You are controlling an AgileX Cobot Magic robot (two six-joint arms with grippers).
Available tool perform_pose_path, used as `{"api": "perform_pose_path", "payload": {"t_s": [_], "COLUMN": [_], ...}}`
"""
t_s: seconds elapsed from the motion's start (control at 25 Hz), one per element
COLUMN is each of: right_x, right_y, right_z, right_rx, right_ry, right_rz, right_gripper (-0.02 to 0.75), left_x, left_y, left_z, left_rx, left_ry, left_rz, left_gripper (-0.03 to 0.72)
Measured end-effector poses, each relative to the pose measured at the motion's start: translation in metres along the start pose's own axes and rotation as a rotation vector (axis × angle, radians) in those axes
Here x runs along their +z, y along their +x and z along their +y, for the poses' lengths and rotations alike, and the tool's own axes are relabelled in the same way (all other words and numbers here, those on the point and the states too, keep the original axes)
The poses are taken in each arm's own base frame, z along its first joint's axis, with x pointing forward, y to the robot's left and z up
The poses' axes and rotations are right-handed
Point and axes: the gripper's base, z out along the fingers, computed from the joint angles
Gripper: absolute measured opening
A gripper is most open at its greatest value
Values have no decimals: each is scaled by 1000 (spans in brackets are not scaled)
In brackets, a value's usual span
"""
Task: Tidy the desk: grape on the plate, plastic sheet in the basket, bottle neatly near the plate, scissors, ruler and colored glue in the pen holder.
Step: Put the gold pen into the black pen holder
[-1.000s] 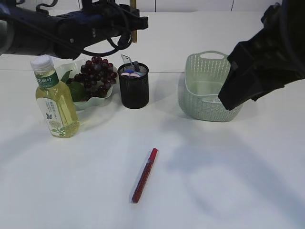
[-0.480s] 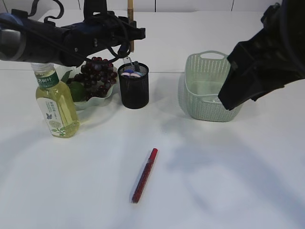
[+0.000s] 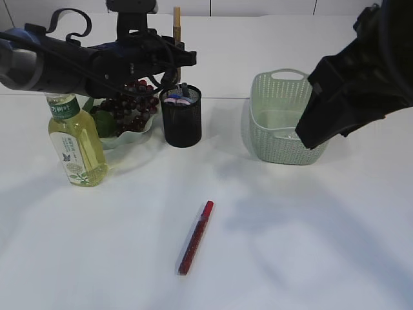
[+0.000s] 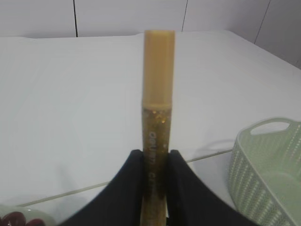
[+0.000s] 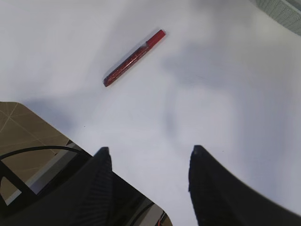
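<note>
My left gripper (image 3: 175, 59) is shut on a gold glitter glue stick (image 3: 177, 24), held upright above the black mesh pen holder (image 3: 181, 119); the stick fills the left wrist view (image 4: 157, 122) between the jaws (image 4: 155, 162). Scissors handles and other items stand in the holder. A red glitter glue stick (image 3: 195, 237) lies on the table in front, also in the right wrist view (image 5: 134, 57). Grapes (image 3: 132, 106) lie on the plate (image 3: 126, 139). The bottle (image 3: 74, 139) stands left of the plate. My right gripper (image 5: 148, 155) is open and empty, high above the table.
A green basket (image 3: 281, 123) stands at the right, its rim showing in the left wrist view (image 4: 268, 155). The right arm's black body (image 3: 358, 84) hangs in front of the basket's right side. The table's near edge shows in the right wrist view (image 5: 70, 136).
My left arm has lowered with the gold glue stick, now partly covering the grapes and bottle cap. The right arm has not moved.
</note>
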Motion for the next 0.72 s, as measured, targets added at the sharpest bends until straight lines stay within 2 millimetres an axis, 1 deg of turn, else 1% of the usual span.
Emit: {"api": "perform_pose_path", "payload": {"t_s": [0.72], "right_x": [0], "right_y": [0], "right_z": [0], "right_rx": [-2], "right_ry": [0], "right_rz": [0], "right_gripper": [417], "left_x": [0], "left_y": [0], "left_z": [0], "left_rx": [0], "left_ry": [0], "left_rz": [2], "left_gripper": [135]}}
